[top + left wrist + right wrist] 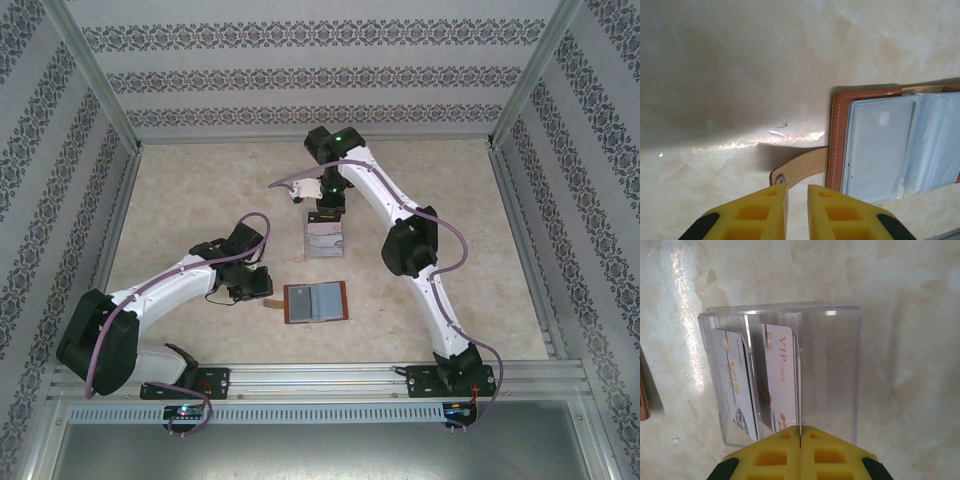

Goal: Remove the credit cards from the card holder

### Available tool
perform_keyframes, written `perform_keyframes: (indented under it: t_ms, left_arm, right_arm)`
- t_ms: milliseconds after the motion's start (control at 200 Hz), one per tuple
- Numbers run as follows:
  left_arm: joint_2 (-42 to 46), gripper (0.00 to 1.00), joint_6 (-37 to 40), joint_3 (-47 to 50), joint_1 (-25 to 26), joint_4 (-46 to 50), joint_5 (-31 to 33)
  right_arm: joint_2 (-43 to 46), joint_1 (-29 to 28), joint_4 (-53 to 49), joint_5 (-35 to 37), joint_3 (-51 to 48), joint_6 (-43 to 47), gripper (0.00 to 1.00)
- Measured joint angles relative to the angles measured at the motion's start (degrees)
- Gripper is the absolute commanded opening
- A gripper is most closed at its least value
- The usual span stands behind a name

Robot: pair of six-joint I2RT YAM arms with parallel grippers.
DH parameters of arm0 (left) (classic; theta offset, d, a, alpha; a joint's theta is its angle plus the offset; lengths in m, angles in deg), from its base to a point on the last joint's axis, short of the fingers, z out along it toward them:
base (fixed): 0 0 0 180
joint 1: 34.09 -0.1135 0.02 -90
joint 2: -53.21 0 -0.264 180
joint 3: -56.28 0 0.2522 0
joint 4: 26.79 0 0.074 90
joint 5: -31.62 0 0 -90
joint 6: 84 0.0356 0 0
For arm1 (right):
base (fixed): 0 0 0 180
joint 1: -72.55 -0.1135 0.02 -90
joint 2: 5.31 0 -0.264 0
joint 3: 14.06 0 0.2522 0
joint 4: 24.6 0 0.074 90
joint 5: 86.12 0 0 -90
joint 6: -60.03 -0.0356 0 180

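Card holder (316,302) lay opened flat on the desk (200,190), grey-blue pockets up, its long axis running left to right and its fold running near to far. We saw its brown strap tab (800,167) stick out from its left edge. The left gripper (797,192) sat just left of the card holder, its fingertips at the tab's end and narrowly parted, with only desk in the gap. The left arm was thus much the nearer one. We judged that any reach into the pockets would have to go rightward over the tab and the stitched leather border. Whether any card sat in those pockets we could not tell.

Beyond the card holder, near its far edge but apart from it, stood a clear box (830,370) with several of the credit cards (777,380) on edge in separate slots. The right gripper (800,432) hung over that box, pressed shut; whether a card's edge was pinched there we could not tell.

The desk was pale, marbled and glossy, with bare surface to the left, right and near side of the card holder. Patterned walls stood well off.
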Motion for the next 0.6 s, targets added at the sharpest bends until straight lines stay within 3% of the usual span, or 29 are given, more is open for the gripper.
perform_keyframes:
  t_ms: [245, 600]
  left_arm:
    - [0.02, 0.17, -0.02, -0.48, 0.00, 0.46, 0.04]
    - [0.07, 0.17, -0.02, -0.48, 0.00, 0.96, 0.66]
  right_arm:
    - [2.25, -0.02, 2.38, 2.29, 0.48, 0.22, 0.00]
    - [-1.25, -0.02, 2.93, 2.14, 1.55, 1.03, 0.00]
